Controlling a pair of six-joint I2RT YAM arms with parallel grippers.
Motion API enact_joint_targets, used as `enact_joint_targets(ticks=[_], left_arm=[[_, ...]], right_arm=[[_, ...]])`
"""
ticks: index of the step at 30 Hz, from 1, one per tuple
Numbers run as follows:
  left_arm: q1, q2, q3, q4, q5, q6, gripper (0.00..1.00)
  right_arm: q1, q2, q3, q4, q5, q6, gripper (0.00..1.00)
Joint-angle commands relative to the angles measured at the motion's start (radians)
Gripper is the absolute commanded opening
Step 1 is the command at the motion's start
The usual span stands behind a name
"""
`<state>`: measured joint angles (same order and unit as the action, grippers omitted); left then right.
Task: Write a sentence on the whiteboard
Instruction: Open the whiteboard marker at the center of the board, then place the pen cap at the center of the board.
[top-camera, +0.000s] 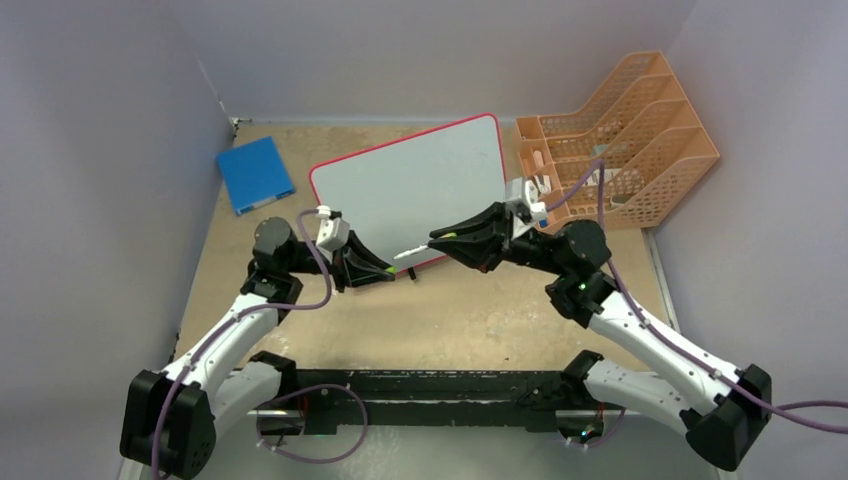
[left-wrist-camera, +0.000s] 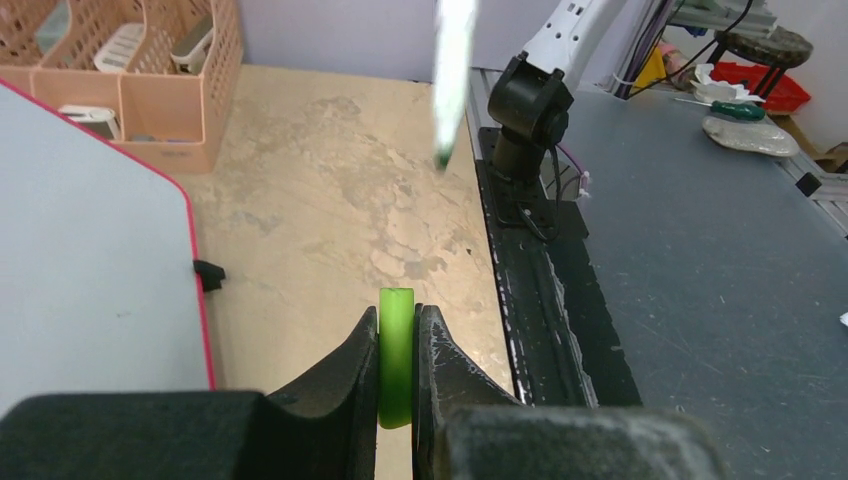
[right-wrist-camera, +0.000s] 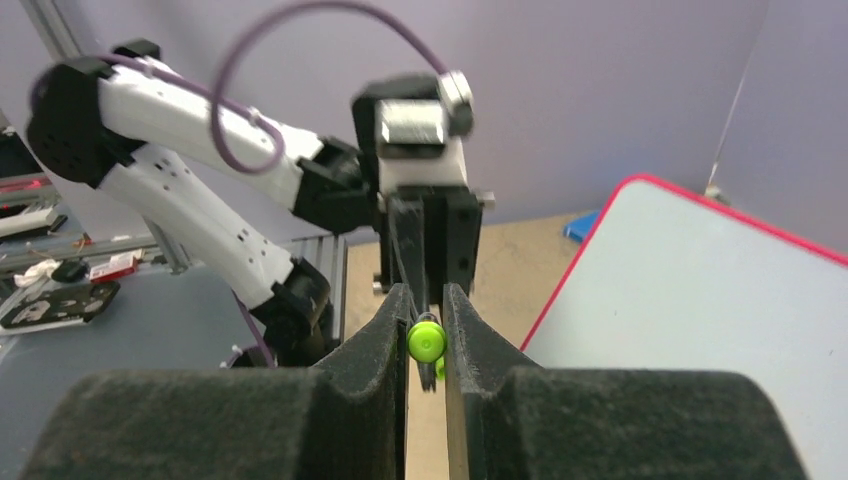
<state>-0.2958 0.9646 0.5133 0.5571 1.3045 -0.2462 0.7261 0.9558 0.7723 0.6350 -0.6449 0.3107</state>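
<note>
The whiteboard (top-camera: 420, 180) is lying on the table (top-camera: 450, 310). At its near edge, the left gripper (top-camera: 387, 270) is clamping a green cap (left-wrist-camera: 396, 355), and the right gripper (top-camera: 434, 241) is pinching a marker (top-camera: 408, 252) (free end pointing toward the cap).

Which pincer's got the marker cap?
The left pincer: a short green cap is clamped in it. The right pincer grips the white marker itself.
</note>
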Motion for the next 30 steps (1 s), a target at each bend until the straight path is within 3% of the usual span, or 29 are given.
enact_joint_targets(ticks=[1,7,17,21,30], left_arm=[[-0.005,0.000,-0.026,-0.005,-0.009,0.022,0.00],[-0.005,-0.006,-0.034,-0.046,-0.045,0.042,0.00],[-0.069,-0.004,0.086,-0.467,-0.311,0.157,0.00],[-0.125,0.025,0.124,-0.602,-0.431,0.160,0.00],[-0.352,0.183,0.181,-0.678,-0.754,0.176,0.00]], right_arm=[[-0.003,-0.070,0.062,0.081,0.014,0.014,0.00],[-0.005,-0.111,0.075,0.023,0.061,-0.022,0.00],[-0.005,-0.238,0.004,-0.141,0.532,-0.184,0.00],[-0.004,-0.292,-0.037,-0.157,0.656,-0.222,0.00],[-0.004,-0.390,-0.113,-0.152,0.812,-0.253,0.00]])
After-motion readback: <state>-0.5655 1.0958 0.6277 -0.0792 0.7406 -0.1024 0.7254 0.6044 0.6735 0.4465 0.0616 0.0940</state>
